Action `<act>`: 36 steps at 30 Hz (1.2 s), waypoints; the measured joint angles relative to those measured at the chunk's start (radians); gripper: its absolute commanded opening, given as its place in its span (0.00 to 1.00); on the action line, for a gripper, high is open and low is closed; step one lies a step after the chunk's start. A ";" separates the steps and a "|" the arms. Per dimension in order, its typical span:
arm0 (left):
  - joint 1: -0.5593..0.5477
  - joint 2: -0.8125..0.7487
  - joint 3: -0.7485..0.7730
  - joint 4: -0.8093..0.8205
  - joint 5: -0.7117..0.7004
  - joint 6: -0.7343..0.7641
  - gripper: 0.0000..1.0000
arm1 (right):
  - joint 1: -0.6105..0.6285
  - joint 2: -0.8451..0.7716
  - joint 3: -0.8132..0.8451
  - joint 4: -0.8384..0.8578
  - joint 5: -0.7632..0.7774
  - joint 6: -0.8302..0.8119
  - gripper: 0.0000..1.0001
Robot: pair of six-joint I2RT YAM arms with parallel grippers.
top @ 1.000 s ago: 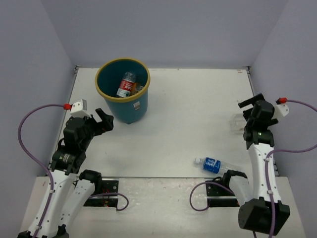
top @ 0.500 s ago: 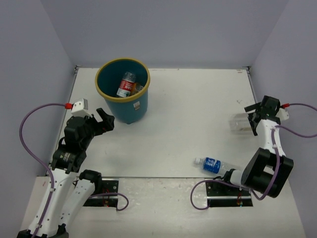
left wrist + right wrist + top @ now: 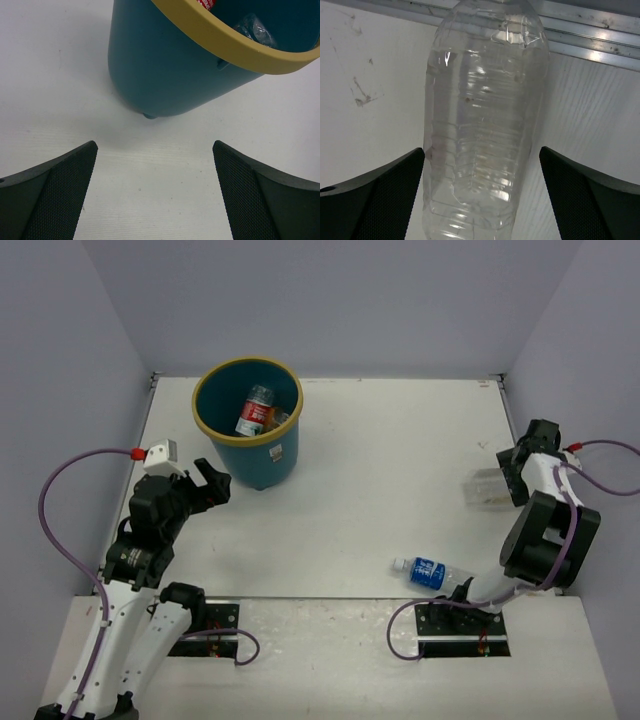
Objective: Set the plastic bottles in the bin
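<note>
Change: In the last second the right arm has folded. Its elbow is now low at the right edge of the surface (image 3: 380,470), and the right pincer (image 3: 482,150) has come down to the plain clear bottle (image 3: 480,125). The left arm, the bin (image 3: 255,460) and the bottles have kept their places.
Right pincer: Its jaws stand wide apart and grip nothing. It is far to the right of the bin, well apart from it.
Plain clear bottle: It lies on its side on the surface, far to the right of the bin, near the surface's right edge. In the wrist view its body lies lengthwise between the two fingers and reaches out past their tips. One finger tip is right at the bottle's side, and I cannot tell if it touches. The other finger is a little apart from it.
Blue-label bottle (image 3: 428,572): It lies on its side on the surface, to the right of the bin and nearer to the arm bases. Its white cap points to the bin's side. No pincer is at it.
Left pincer (image 3: 154,145): It is wide open and empty, just beside the bin on its near left side. It points at the bin's lower wall without touching it.
Bin: It stands upright. Inside are a bottle with a red label (image 3: 256,412) and something clear beside it. How many more are inside, I cannot tell.
</note>
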 measured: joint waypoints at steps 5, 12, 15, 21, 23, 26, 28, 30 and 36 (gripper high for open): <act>0.000 -0.001 0.000 0.000 -0.001 0.000 1.00 | 0.001 0.125 0.080 -0.008 0.013 0.011 0.97; 0.000 -0.003 0.000 0.000 -0.008 0.000 1.00 | 0.001 0.148 0.057 -0.002 0.012 0.011 0.58; 0.000 -0.003 0.000 0.000 -0.009 0.000 1.00 | 0.006 0.137 0.045 0.015 0.004 -0.002 0.45; 0.000 -0.009 0.000 0.000 -0.009 0.000 1.00 | 0.053 0.023 -0.007 0.039 -0.029 -0.090 0.37; 0.000 -0.015 0.000 0.000 -0.009 0.000 1.00 | 0.106 -0.063 -0.013 0.059 -0.040 -0.136 0.35; 0.000 -0.023 0.000 0.000 -0.009 0.000 1.00 | 0.231 -0.210 -0.004 0.115 -0.050 -0.210 0.33; 0.000 -0.027 0.000 0.000 -0.009 0.000 1.00 | 0.343 -0.300 0.019 0.152 -0.062 -0.258 0.34; 0.001 -0.031 0.000 0.000 -0.008 0.000 1.00 | 0.460 -0.371 0.051 0.202 -0.099 -0.301 0.35; 0.002 -0.030 0.002 0.002 0.015 0.000 1.00 | 0.701 -0.442 0.207 0.298 -0.214 -0.447 0.37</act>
